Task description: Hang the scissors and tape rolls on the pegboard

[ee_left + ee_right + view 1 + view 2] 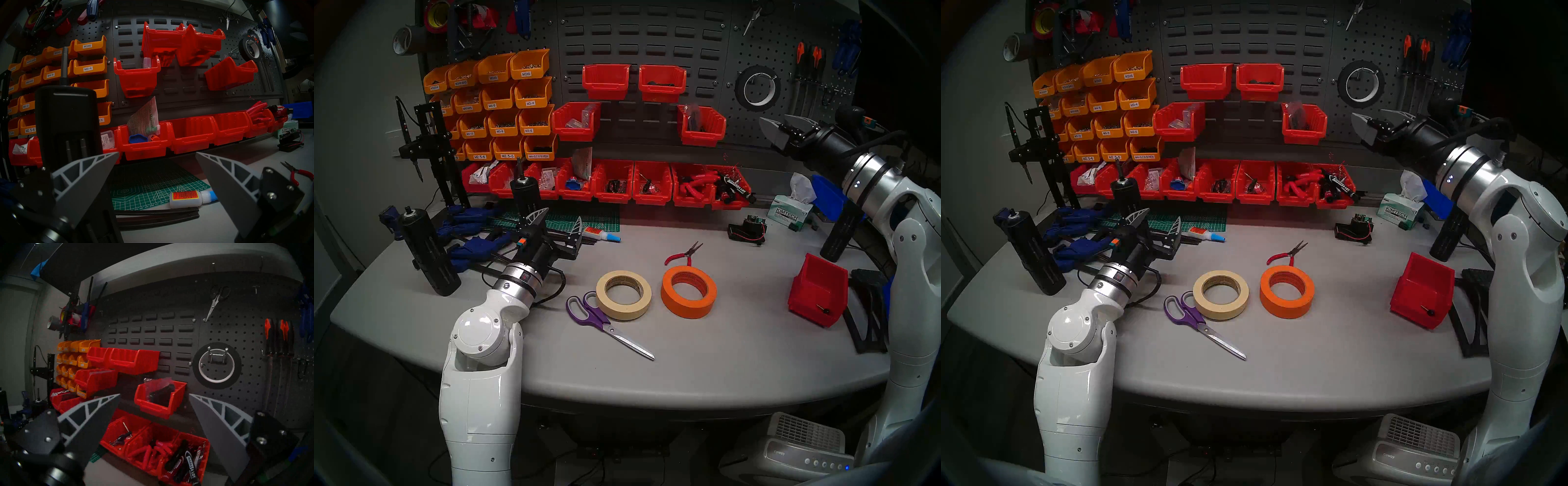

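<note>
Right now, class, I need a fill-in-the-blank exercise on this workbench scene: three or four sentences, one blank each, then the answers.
1. The roll already hanging on the pegboard is ____ in colour.
2. The purple scissors lie on the ____.
3. The cream tape roll sits between the scissors and the ____ tape roll.
4. Both the right claw and the left claw are ____.

Answers: black; table; orange; open
</note>
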Controlling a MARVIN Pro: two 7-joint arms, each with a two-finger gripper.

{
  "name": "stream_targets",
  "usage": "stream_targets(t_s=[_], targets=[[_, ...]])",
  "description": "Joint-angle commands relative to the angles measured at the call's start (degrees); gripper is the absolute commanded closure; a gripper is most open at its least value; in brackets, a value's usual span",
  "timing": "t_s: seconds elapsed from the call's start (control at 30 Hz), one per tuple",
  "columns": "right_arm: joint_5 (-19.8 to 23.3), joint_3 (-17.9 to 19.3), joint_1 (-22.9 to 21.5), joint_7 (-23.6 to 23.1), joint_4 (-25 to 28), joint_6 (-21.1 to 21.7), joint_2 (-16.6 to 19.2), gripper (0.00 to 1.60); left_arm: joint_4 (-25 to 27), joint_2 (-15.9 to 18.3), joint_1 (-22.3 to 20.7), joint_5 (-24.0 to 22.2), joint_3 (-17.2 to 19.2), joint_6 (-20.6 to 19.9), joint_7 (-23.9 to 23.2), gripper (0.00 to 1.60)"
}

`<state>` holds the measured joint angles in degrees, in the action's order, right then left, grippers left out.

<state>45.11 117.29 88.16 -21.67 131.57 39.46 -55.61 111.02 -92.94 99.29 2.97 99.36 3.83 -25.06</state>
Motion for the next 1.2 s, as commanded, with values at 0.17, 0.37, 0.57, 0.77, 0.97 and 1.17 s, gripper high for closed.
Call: stream_targets(t_s=[0.17, 0.37, 0.57, 0.77, 0.97, 1.17], targets=[[-1.32, 5.22, 11.03, -8.68, 8.07, 4.37, -4.1, 0.22, 0.02, 0.0, -0.01, 0.0, -0.02, 0.37, 0.01, 0.0], [-2.35, 6.05, 15.07, -11.34, 8.43, 3.3, -3.11, 0.23, 0.01, 0.0, -0.01, 0.0, -0.02, 0.4, 0.02, 0.0], [-4.79, 6.08, 18.3, -14.8, 8.43, 3.19, -1.13, 0.29, 0.01, 0.0, -0.01, 0.0, -0.02, 0.41, 0.02, 0.0], [-7.27, 5.95, 19.92, -16.82, 8.43, 3.01, 0.51, 0.35, 0.0, 0.0, -0.01, 0.0, -0.02, 0.43, 0.02, 0.0], [-9.22, 5.11, 21.15, -18.06, 8.43, 2.72, 1.41, 0.34, 0.0, 0.0, -0.01, -0.01, -0.02, 0.43, 0.02, 0.0], [-10.18, 3.36, 21.03, -18.41, 8.07, 3.41, 2.15, 0.33, 0.0, 0.0, -0.01, -0.01, -0.02, 0.44, 0.02, 0.0]])
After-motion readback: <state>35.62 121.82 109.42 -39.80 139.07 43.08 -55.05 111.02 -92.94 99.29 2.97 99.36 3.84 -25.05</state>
